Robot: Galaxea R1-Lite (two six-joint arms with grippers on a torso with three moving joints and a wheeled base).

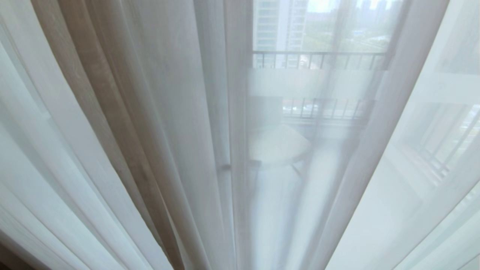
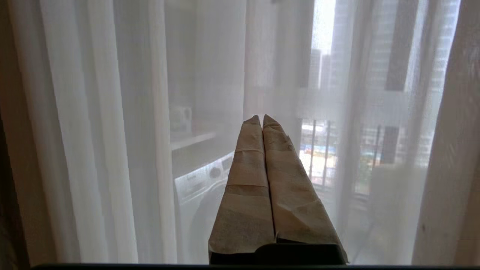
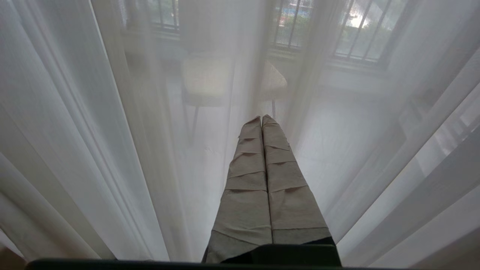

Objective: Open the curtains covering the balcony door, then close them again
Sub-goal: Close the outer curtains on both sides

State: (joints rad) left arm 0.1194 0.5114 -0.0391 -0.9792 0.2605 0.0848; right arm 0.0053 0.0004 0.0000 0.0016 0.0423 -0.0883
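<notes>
Both grippers pressed together, empty.
Left gripper (image 2: 261,119) and right gripper (image 3: 261,119) each point to 12 o'clock in their wrist views, taped fingers (image 3: 247,180) meeting along their length.

The curtains (image 1: 157,123) hang before the balcony door (image 1: 318,82).

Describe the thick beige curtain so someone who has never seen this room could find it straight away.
Face the balcony door, veiled all across by white sheers. Look left of the railing seen through them: the thick beige curtain hangs there in long folds. Unlike the sheers beside it, it is opaque, woven and darker.
</notes>
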